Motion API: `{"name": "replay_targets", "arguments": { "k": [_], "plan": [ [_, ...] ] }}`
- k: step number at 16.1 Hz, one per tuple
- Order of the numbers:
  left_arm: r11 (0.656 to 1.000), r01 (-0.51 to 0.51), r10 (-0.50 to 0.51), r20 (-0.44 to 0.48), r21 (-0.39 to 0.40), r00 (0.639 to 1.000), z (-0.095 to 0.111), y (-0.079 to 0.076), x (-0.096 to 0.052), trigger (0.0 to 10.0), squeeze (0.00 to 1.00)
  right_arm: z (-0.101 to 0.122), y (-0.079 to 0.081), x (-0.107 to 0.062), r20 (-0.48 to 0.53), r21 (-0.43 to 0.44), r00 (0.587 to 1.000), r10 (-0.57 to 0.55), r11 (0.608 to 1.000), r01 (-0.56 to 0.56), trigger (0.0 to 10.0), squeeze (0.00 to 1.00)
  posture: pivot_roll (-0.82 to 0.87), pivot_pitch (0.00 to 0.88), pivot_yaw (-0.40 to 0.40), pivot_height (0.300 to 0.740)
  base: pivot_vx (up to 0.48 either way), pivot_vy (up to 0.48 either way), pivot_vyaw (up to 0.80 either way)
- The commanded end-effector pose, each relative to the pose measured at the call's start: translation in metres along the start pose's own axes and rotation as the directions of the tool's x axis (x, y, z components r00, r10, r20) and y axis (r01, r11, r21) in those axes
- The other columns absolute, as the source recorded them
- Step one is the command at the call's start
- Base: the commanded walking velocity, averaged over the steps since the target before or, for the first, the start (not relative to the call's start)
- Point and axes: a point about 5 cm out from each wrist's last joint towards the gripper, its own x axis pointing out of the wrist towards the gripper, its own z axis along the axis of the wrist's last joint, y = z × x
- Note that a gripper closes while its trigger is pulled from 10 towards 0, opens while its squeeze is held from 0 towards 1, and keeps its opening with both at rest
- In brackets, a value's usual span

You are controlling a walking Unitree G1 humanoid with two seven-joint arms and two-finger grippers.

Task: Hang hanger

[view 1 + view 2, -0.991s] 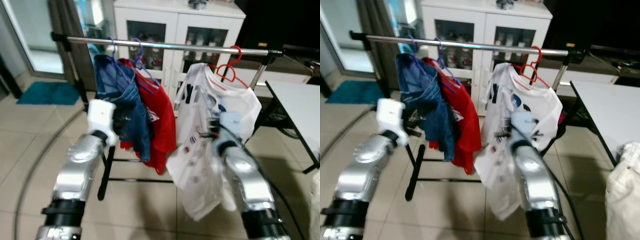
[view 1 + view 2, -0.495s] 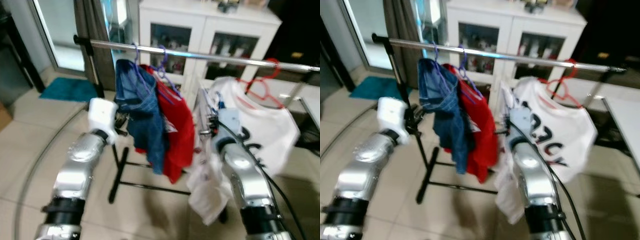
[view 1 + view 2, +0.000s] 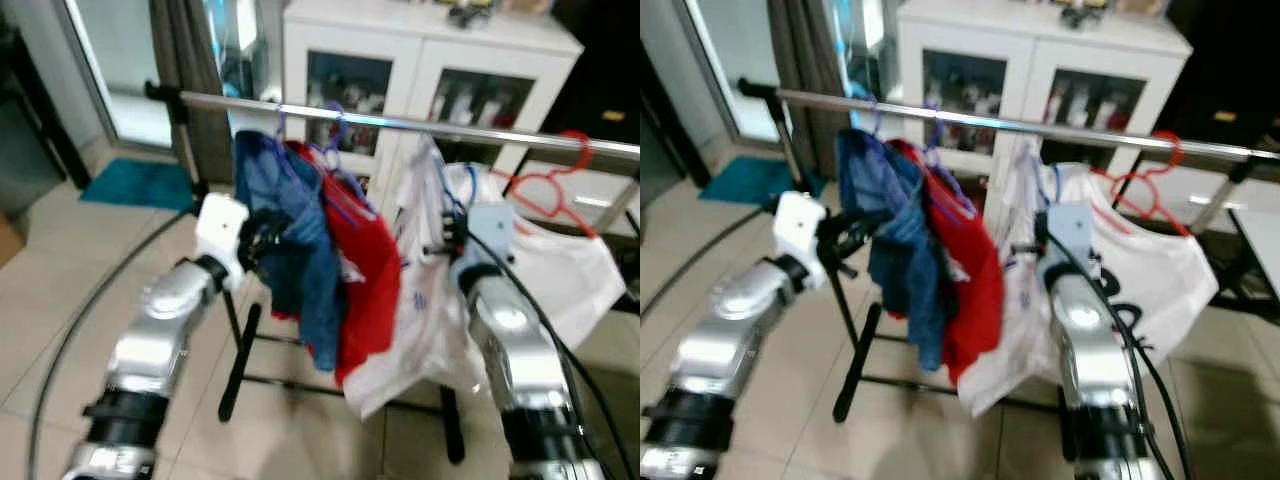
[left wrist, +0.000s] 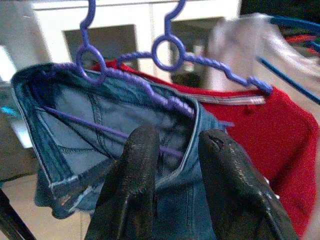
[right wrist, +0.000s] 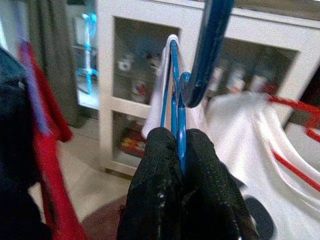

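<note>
The right gripper (image 5: 179, 150) has its fingers clamped on the thin blue plastic hanger (image 5: 173, 85), whose hook rises above them just below the silver clothes rail (image 3: 420, 125). The left gripper (image 4: 172, 155) has its fingers apart at the blue denim garment (image 4: 95, 130). The left wrist view reveals its purple hanger (image 4: 125, 75) beside a red shirt (image 4: 280, 125).

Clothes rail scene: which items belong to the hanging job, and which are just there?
Job:
- blue hanger, pinched in the right end effector
- white garment on it
- metal rail
- left end effector, open at the denim garment

Just there:
- red shirt
- red hanger
- white cabinet
- teal mat
</note>
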Motion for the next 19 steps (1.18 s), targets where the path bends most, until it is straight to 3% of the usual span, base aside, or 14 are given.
{"name": "replay_targets", "arguments": {
  "k": [1, 3, 5, 8, 12, 17, 19],
  "plan": [
    [0.994, 0.102, -0.103, 0.035, 0.027, 0.994, 0.014, -0.005, 0.005, 10.0, 0.00, 0.018, -0.009, 0.006, 0.062, -0.048, 0.998, -0.004, 0.999, 0.007, 10.0, 0.00, -0.16, 0.000, -0.043, 0.740, 0.000, 0.000, 0.00],
    [0.990, 0.141, -0.142, 0.027, 0.030, 0.990, 0.015, -0.006, 0.005, 10.0, 0.00, 0.019, -0.012, 0.009, 0.056, -0.057, 0.998, -0.011, 0.998, 0.014, 10.0, 0.00, -0.16, 0.000, -0.044, 0.740, 0.000, 0.000, 0.00],
    [0.967, 0.249, -0.250, 0.018, 0.051, 0.968, 0.021, -0.009, 0.007, 10.0, 0.00, 0.021, -0.017, 0.025, 0.002, -0.046, 1.000, 0.008, 0.999, -0.008, 10.0, 0.00, -0.15, 0.000, -0.043, 0.740, 0.000, 0.000, 0.00],
    [0.956, 0.284, -0.287, 0.023, 0.078, 0.958, 0.031, -0.004, 0.009, 10.0, 0.00, 0.022, -0.020, 0.053, -0.110, -0.053, 0.993, 0.042, 0.997, -0.049, 10.0, 0.00, -0.15, 0.000, -0.043, 0.740, 0.000, 0.000, 0.00],
    [0.946, 0.311, -0.314, 0.023, 0.088, 0.949, 0.036, -0.002, 0.005, 10.0, 0.00, 0.046, -0.021, 0.086, -0.141, -0.039, 0.990, 0.015, 0.999, -0.020, 10.0, 0.00, -0.13, 0.000, -0.026, 0.740, 0.000, 0.000, 0.00],
    [0.929, 0.357, -0.362, 0.036, 0.099, 0.932, 0.048, -0.004, 0.001, 10.0, 0.00, 0.069, -0.020, 0.100, -0.164, -0.028, 0.986, -0.008, 1.000, 0.004, 10.0, 0.00, -0.09, 0.000, -0.011, 0.740, 0.000, 0.000, 0.00],
    [0.925, 0.368, -0.371, 0.018, 0.100, 0.928, 0.050, -0.003, -0.002, 10.0, 0.00, 0.063, -0.019, 0.100, -0.229, -0.009, 0.973, -0.023, 1.000, 0.021, 10.0, 0.00, -0.07, 0.000, -0.007, 0.740, 0.000, 0.000, 0.00]
  ]
}}
